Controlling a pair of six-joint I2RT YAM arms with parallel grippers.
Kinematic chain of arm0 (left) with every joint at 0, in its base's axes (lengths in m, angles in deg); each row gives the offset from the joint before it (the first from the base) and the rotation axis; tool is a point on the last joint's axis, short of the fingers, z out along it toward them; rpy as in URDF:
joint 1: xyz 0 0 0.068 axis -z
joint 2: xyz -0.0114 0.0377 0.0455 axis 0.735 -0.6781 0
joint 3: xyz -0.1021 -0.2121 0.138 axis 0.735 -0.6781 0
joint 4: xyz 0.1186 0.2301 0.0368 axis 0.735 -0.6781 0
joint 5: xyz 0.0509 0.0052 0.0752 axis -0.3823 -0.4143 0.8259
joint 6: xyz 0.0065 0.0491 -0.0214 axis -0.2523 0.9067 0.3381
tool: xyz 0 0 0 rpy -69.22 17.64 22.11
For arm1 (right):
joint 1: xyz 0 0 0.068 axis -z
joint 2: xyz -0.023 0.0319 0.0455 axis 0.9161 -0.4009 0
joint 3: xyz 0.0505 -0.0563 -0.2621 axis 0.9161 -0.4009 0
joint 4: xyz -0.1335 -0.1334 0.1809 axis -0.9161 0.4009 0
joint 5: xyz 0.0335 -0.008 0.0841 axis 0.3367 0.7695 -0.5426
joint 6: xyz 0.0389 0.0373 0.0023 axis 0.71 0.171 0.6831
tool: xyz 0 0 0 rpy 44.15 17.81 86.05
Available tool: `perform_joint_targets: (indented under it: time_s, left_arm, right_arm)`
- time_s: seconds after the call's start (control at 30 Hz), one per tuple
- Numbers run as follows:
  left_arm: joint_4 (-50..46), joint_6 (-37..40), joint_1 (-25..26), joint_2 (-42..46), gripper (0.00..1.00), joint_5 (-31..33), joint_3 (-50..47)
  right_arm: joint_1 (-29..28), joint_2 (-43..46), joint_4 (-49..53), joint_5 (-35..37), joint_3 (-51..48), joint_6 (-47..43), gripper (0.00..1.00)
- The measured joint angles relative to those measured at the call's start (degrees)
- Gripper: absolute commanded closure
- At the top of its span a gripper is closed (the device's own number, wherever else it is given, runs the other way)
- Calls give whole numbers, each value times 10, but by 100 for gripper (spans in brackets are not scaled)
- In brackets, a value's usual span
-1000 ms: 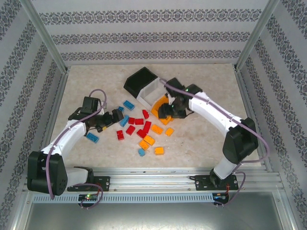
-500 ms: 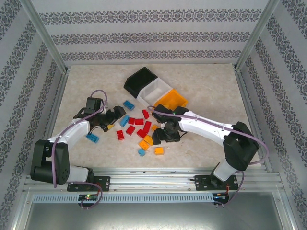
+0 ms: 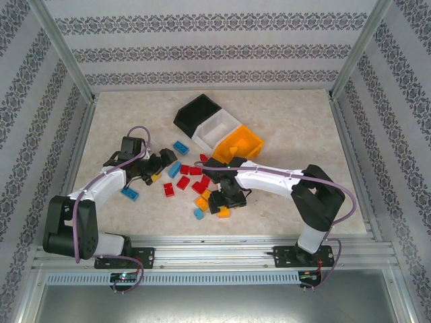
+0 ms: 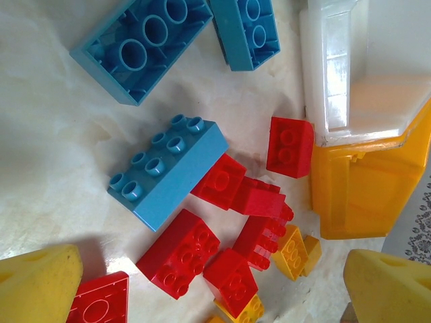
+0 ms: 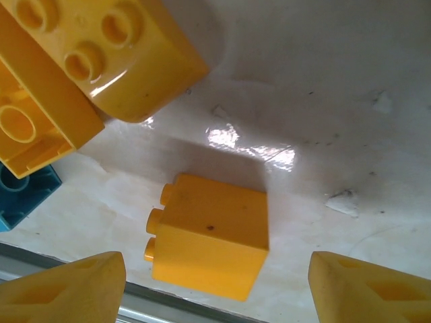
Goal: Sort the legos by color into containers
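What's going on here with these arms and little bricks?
Two robot arms are sorting plastic toy bricks by colour into three joined plastic bins. The right hand hangs open over a small orange plastic brick, not gripping it. The left hand is open above a light blue plastic brick and red plastic bricks.

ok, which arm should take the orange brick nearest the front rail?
Right. The right gripper hovers over that orange brick, fingers open on either side of it. The left gripper is open over the long blue brick, farther away.
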Motion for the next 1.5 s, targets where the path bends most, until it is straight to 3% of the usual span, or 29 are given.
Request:
perform_joint_targets:
  time_s: [0.33,0.6,0.93,1.23,1.5]
  left_arm:
    - [0,1,0,0,0,0,0]
    - [-6,9,0,0,0,0,1]
    - [-7,12,0,0,0,0,1]
    - [-14,29,0,0,0,0,38]
    - [-58,73,0,2,0,11,78]
  right_arm:
    - [-8,-43,-8,1,1,0,35]
    - [-8,-56,-4,12,2,2,58]
    - [7,-18,20,29,11,2,61]
    - [163,61,63,37,160,-22,61]
    - [261,-33,93,32,318,-65,62]
